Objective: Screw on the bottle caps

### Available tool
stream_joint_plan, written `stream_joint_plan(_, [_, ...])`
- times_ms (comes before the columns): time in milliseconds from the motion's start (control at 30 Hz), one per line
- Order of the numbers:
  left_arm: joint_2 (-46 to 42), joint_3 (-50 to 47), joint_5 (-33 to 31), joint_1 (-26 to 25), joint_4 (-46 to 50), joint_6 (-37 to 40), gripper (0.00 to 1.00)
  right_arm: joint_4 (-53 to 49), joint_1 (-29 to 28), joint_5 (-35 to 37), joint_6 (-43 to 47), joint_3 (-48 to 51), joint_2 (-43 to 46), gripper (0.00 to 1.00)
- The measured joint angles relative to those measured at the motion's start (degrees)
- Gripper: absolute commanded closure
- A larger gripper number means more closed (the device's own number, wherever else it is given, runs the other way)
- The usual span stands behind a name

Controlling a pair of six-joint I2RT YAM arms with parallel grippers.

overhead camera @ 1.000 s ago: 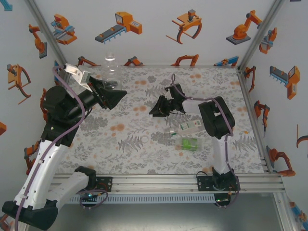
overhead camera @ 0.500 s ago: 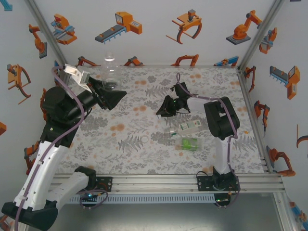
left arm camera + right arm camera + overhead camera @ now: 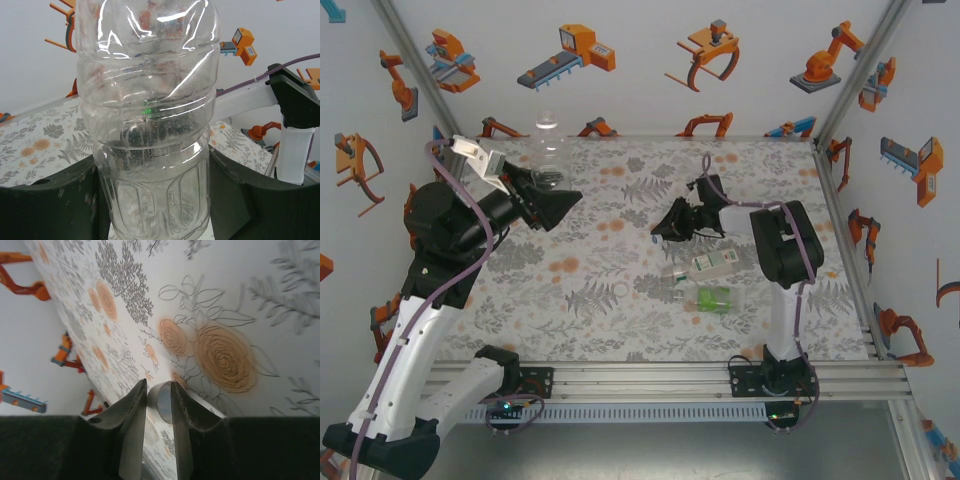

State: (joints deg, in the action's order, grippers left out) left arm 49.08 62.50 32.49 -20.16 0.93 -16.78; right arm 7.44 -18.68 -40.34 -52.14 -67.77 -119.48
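White walls with orange robot stickers close three sides of the floral table [image 3: 580, 320]; its lower side lies open.

From above, the left arm rears up at upper left, its left gripper [image 3: 550, 192] clamped on one upright clear bottle [image 3: 548, 150]. The right arm folds toward the centre, with the right gripper [image 3: 658, 234] low over the table. Two bottles lie just below it: a labelled bottle [image 3: 712, 264] and a green bottle [image 3: 713, 297].

Left wrist view: the clear bottle [image 3: 150, 125] stands between both fingers [image 3: 50, 200].

Right wrist view: the narrow jaws stand around one white cap [image 3: 161, 402] edge-on, close above the table.
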Motion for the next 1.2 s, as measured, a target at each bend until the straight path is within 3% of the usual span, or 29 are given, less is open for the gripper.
stream_joint_plan(200, [0.02,0.0,-0.15,0.0,0.0,0.0,1.0,9.29,4.13,-4.13,-6.19,4.46,-1.38,0.72])
stream_joint_plan(400, [0.09,0.0,-0.15,0.0,0.0,-0.02,1.0,9.73,7.19,-4.98,-6.43,5.11,-1.2,0.66])
stream_joint_plan(500, [0.13,0.0,-0.15,0.0,0.02,-0.02,1.0,3.67,7.74,-2.95,-2.71,3.37,0.07,0.66])
stream_joint_plan(667, [0.13,0.0,-0.15,0.0,0.0,0.0,1.0,-14.93,6.01,8.02,8.59,-5.77,1.57,0.63])
stream_joint_plan(867, [0.11,0.0,-0.2,0.0,-0.02,-0.02,1.0,-32.7,-1.01,21.51,19.8,-15.98,1.66,0.51])
stream_joint_plan(1033, [0.02,-0.02,-0.37,0.0,-0.02,-0.02,1.0,-39.89,-7.32,27.32,24.17,-20.85,1.66,0.48])
stream_joint_plan(1200, [-0.17,-0.04,-0.42,0.0,0.0,-0.02,1.0,-44.06,-10.05,31.5,26.36,-24.5,0.33,0.49])
